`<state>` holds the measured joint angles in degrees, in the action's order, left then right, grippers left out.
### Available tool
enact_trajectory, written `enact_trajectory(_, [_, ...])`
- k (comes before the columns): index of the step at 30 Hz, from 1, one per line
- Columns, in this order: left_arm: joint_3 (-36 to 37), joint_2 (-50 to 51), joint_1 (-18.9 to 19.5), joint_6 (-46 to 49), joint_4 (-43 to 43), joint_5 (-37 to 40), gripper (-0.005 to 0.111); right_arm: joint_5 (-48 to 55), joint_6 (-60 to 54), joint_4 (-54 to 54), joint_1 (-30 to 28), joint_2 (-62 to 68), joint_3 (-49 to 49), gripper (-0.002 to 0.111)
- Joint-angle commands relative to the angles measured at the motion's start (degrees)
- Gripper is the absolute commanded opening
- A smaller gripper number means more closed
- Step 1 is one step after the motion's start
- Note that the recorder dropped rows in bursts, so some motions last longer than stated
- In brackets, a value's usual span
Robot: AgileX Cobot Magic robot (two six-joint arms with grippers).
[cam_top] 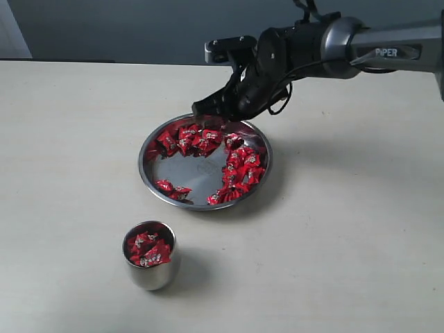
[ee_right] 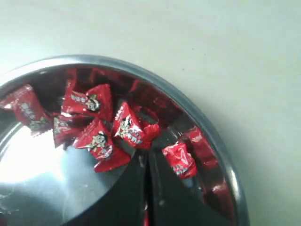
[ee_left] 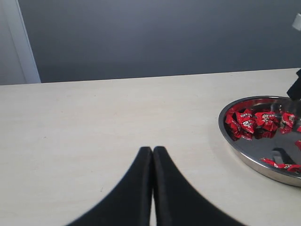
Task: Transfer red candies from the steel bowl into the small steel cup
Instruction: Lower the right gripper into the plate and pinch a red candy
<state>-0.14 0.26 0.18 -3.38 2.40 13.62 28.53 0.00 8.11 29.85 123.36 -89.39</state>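
**A:** Where is the right claw (cam_top: 200, 109) sitting?

**B:** It is hanging over the far rim of the steel bowl (cam_top: 148, 177), with its tips pointing down above the red candies (cam_top: 189, 139). In the right wrist view its two fingers (ee_right: 122, 197) are lying pressed together with no gap, and the tips are moving in the air above the candies.

**A:** Is it gripping one?

**B:** I cannot tell. A sliver of red is showing low in the seam between the fingers, but it is blurring out and the frame edge is cutting it off.

**A:** And the left claw (ee_left: 153, 150)?

**B:** It is closed too, its fingers touching along their length and carrying nothing. It is hovering over the bare table (ee_left: 94, 117), its base is running out of the picture, and it is lying outside the exterior view.

**A:** How are the candies lying?

**B:** They are clustering along the bowl's far side and its right side, with a few at the near left, leaving the middle bare. Red reflections in the bowl's wall are making them hard to count. The left wrist view is showing only part of the bowl.

**A:** And the small steel cup (cam_top: 152, 274)?

**B:** It is standing upright on the table, nearer the camera than the bowl and apart from it. Candies are reaching about to its rim, and its wall is hiding how deep the pile goes.
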Motion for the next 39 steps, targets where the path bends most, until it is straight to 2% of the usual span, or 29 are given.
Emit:
enact_trajectory(1, [0.14, -0.26, 0.24, -0.13, 0.14, -0.33, 0.0, 2.17, -0.56, -0.05, -0.1, -4.28, -0.06, 0.0])
enact_trajectory(8, [0.14, -0.26, 0.24, -0.13, 0.14, -0.33, 0.0, 4.4, -1.65, -0.02, -0.1, -2.32, -0.06, 0.002])
enact_trajectory(9, [0.14, -0.26, 0.24, -0.13, 0.14, -0.33, 0.0, 4.23, -1.95, -0.02, -0.1, -1.32, -0.06, 0.006])
enact_trajectory(12, [0.14, -0.26, 0.24, -0.13, 0.14, -0.33, 0.0, 4.5, -8.5, 4.53, -0.1, 1.36, -0.06, 0.033])
enact_trajectory(14, [0.14, -0.26, 0.24, -0.13, 0.14, -0.33, 0.0, 3.73, -9.99, 5.47, -0.1, 2.26, -0.06, 0.043])
enact_trajectory(31, [0.14, -0.26, 0.24, -0.13, 0.14, -0.33, 0.0, -1.68, -9.99, 5.07, -0.1, 5.48, -0.06, 0.041])
enact_trajectory(34, [0.14, -0.26, 0.24, -0.13, 0.14, -0.33, 0.0, -2.4, -9.99, 5.07, -0.1, 5.48, -0.06, 0.037])
enact_trajectory(39, [0.14, -0.26, 0.24, -0.13, 0.14, -0.33, 0.0, -2.51, -9.99, 5.07, -0.1, 5.82, -0.06, 0.023])
